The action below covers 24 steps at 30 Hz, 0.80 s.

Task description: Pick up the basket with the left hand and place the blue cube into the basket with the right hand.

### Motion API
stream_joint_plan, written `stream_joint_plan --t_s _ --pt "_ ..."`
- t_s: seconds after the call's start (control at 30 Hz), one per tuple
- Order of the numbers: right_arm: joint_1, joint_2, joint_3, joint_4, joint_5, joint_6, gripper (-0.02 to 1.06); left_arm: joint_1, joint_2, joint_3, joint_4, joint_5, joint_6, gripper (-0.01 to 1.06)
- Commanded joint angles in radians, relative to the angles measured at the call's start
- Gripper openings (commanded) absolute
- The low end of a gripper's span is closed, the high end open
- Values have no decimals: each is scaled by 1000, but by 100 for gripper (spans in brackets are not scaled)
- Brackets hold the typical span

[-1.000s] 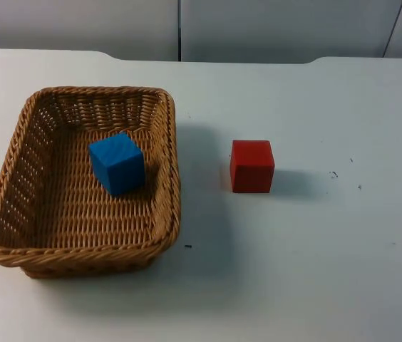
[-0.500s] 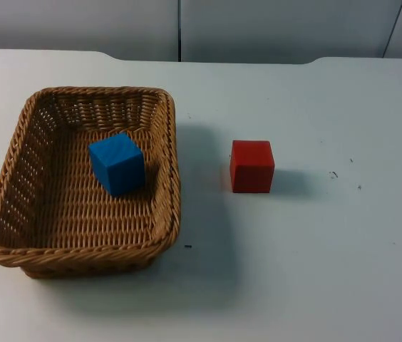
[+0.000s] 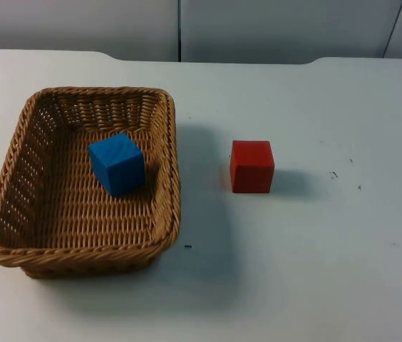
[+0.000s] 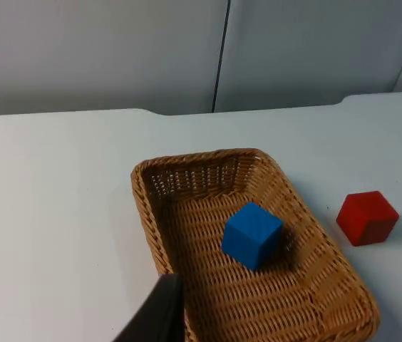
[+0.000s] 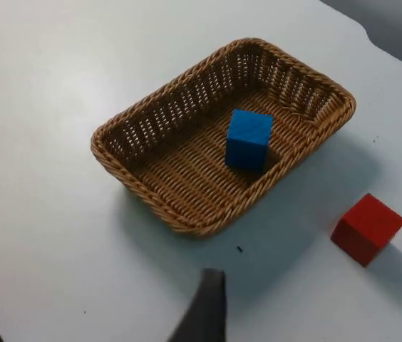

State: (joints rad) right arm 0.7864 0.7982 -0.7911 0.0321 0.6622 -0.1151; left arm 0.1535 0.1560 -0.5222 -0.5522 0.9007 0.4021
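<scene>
A white table [image 3: 315,285] runs to a grey wall. The blue cube [image 3: 117,163] already sits inside the basket [image 3: 16,242] — the red cube [image 3: 251,165] stands apart. Both grippers wait up high; their fingers I cannot tell. Best leave the basket flat — arms clear.

I can read no text, label, brand, number or sign from here — none on the basket [image 3: 16,178], none on the blue cube [image 3: 117,163], none on the red cube [image 3: 251,165]. The table [image 3: 315,271] carries a few tiny dark specks, which are no letters.
</scene>
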Motion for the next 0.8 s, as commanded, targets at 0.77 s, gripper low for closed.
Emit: stream_joint_plan --t_s 0.77 --pt "1 -537 220 -137 230 169 78 -114 -156 -143 375 215 -333 105"
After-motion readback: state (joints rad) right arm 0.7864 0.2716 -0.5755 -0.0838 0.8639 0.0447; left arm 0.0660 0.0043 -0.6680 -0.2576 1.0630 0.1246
